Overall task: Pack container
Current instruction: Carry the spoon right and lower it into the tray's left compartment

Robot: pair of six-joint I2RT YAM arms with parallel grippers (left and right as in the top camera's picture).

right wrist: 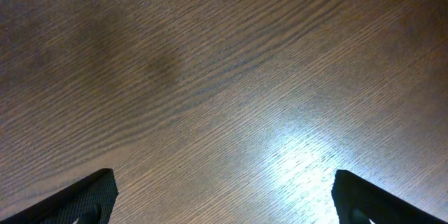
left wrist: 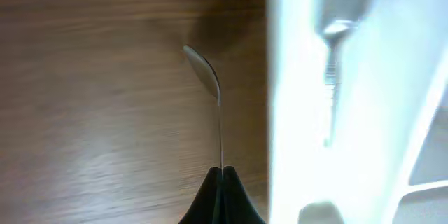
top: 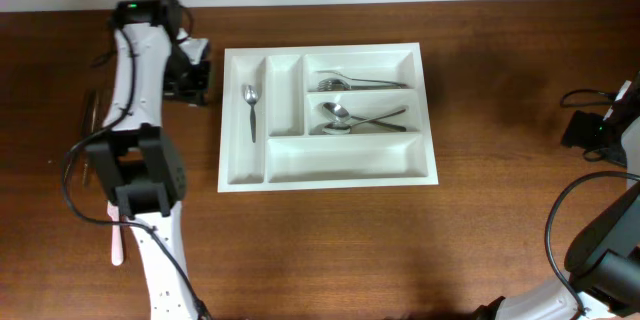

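The white cutlery tray point(top: 330, 175) lies mid-table. A spoon point(top: 250, 110) lies in its left narrow compartment, forks point(top: 360, 84) in the top long one, and spoons point(top: 360, 120) in the middle one. My left gripper point(top: 192, 80) is just left of the tray's upper left corner. In the left wrist view it point(left wrist: 222, 171) is shut on the thin handle of a metal spoon point(left wrist: 206, 80), held above the wood beside the tray's wall point(left wrist: 294, 112). My right gripper point(right wrist: 224, 203) is open and empty over bare wood at the far right point(top: 590, 130).
A pink-handled utensil point(top: 116, 240) lies on the table by the left arm's base. Thin metal pieces point(top: 88, 120) lie at the far left, partly hidden by the arm. Black cables point(top: 555, 230) run along the right edge.
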